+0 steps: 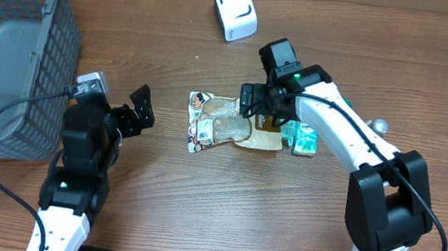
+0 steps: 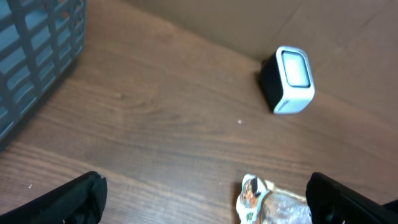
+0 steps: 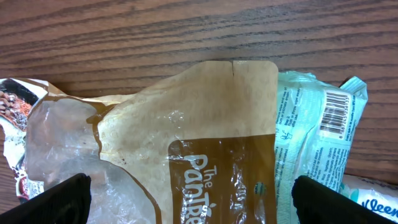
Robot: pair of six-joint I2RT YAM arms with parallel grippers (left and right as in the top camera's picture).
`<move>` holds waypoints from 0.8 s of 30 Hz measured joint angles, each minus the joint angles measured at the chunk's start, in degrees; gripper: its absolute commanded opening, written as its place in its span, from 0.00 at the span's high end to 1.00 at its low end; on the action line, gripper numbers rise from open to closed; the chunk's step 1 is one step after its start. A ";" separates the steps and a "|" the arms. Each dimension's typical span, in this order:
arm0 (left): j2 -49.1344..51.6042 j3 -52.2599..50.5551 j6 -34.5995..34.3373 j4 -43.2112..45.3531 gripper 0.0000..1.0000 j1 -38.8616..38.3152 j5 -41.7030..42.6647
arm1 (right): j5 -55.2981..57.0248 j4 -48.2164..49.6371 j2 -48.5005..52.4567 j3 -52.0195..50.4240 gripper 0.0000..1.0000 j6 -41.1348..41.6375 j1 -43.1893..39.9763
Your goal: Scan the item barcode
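Three packets lie side by side mid-table: a brown pouch [image 1: 263, 139] [image 3: 217, 143] with a clear window and two teal-and-white packets, one of whose barcodes [image 3: 334, 116] faces up. The white scanner [image 1: 235, 9] [image 2: 290, 79] stands at the back of the table. My right gripper [image 1: 266, 107] [image 3: 199, 202] hovers open over the brown pouch, with one finger over its clear window and nothing held. To the left of the packets my left gripper [image 1: 137, 108] [image 2: 208, 202] is open and empty.
A grey mesh basket [image 1: 11, 48] [image 2: 34, 50] fills the left side of the table. A small grey round object [image 1: 379, 125] sits right of the packets. Bare wood lies between the basket, scanner and packets.
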 measured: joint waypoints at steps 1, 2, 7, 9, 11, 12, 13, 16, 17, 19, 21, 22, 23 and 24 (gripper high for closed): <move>-0.44 -1.01 0.00 1.29 0.01 0.00 0.00 | 0.02 0.02 0.00 0.00 0.00 0.02 -0.02; -1.05 -2.64 0.00 3.30 0.00 0.00 0.00 | 0.00 0.00 0.00 0.00 0.00 0.02 0.00; -5.64 -10.54 0.00 4.55 0.00 0.00 0.00 | 0.00 0.04 0.00 0.00 0.00 0.04 0.00; -8.41 -14.10 0.00 4.48 0.00 0.00 0.00 | 0.02 0.04 0.00 0.00 0.00 0.00 0.00; -10.78 -16.76 0.00 4.50 0.00 0.00 0.00 | -0.02 0.04 0.00 0.00 0.00 0.02 0.00; -12.00 -17.97 0.00 4.52 0.00 0.00 0.00 | 0.02 0.02 0.00 0.00 0.00 -0.02 0.00; -13.07 -18.86 0.00 4.57 0.00 0.00 0.00 | 0.00 0.00 0.00 0.00 0.00 0.02 0.00; -16.59 -21.62 -0.02 6.62 0.00 0.00 0.00 | 0.00 0.00 0.00 0.00 0.00 -0.02 -0.02; -17.90 -22.34 0.00 7.30 0.00 0.00 0.00 | 0.02 0.02 0.00 0.00 0.00 0.00 0.00; -20.33 -23.67 0.00 8.37 0.00 0.00 0.00 | 0.02 0.04 0.00 0.00 0.00 0.02 0.00; -22.84 -25.11 0.00 8.98 0.00 0.00 0.00 | 0.00 0.04 0.00 0.00 0.00 0.00 0.00; -23.58 -25.57 -0.02 9.22 0.01 0.00 0.00 | 0.00 0.02 0.00 0.00 0.00 0.02 0.00; -24.57 -26.14 0.00 9.49 0.01 0.00 0.00 | 0.00 0.04 0.00 0.00 0.00 0.00 0.00; -25.51 -26.58 -0.02 9.64 0.00 0.00 0.00 | 0.00 0.02 0.00 0.00 0.00 0.02 -0.02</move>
